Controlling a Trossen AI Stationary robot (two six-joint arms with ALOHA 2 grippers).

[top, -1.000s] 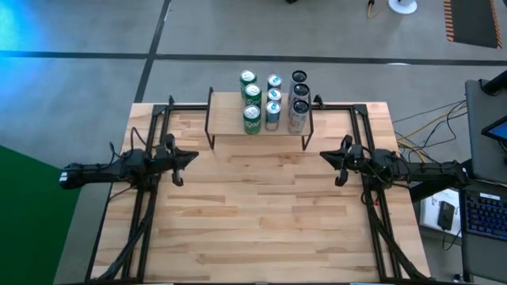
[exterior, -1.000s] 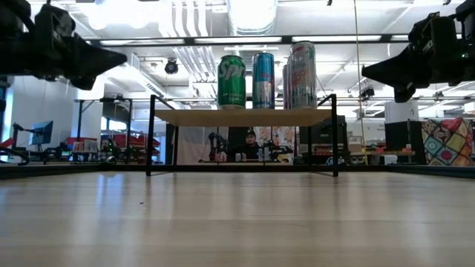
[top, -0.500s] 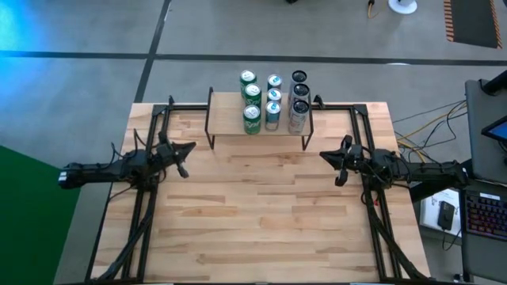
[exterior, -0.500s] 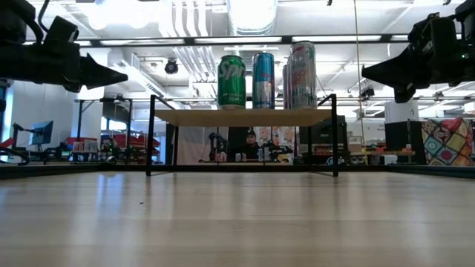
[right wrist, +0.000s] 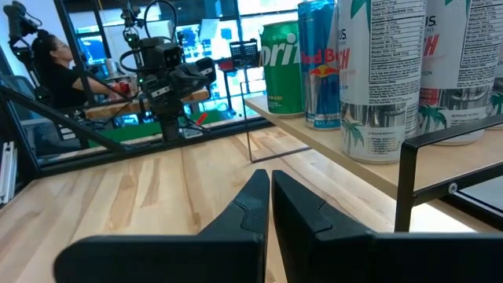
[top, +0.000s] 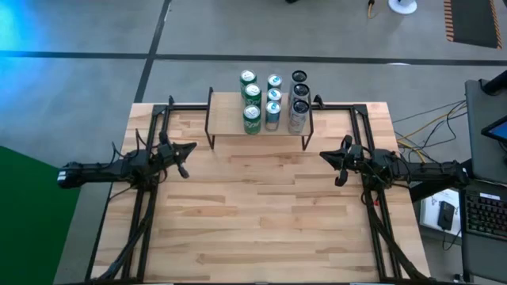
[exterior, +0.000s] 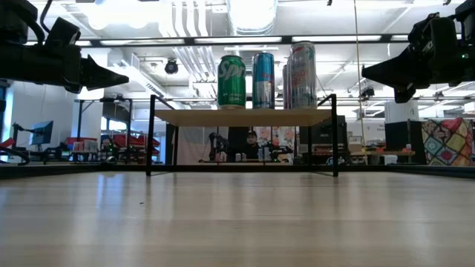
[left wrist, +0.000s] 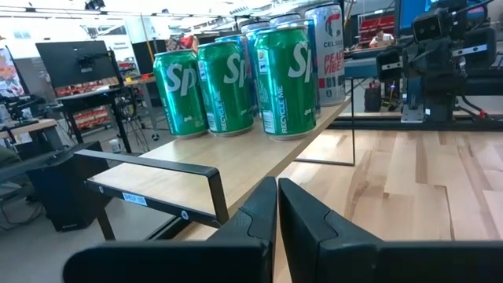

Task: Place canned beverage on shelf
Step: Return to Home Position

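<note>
The green cans stand upright in a row on the shelf, which sits at the far middle edge of the table. Beside them stand a row of blue cans and a row of tall cans. We see no can on the table itself, so we judge the placing complete and only the retreat to rest outstanding. Over the last second the left gripper has drawn slightly toward the table's far edge and levelled out. It now hangs above the table's left side with its fingers pressed together and empty. The right gripper has not moved. It hangs above the right side, likewise closed on nothing. Both grippers are apart from the shelf and point inward toward each other. The nearest obstacles are the shelf's front legs, which lie just beyond each fingertip line. We judge that a straight pull-back clears them. A person sits in the room beyond the table, well apart from both arms.
</note>
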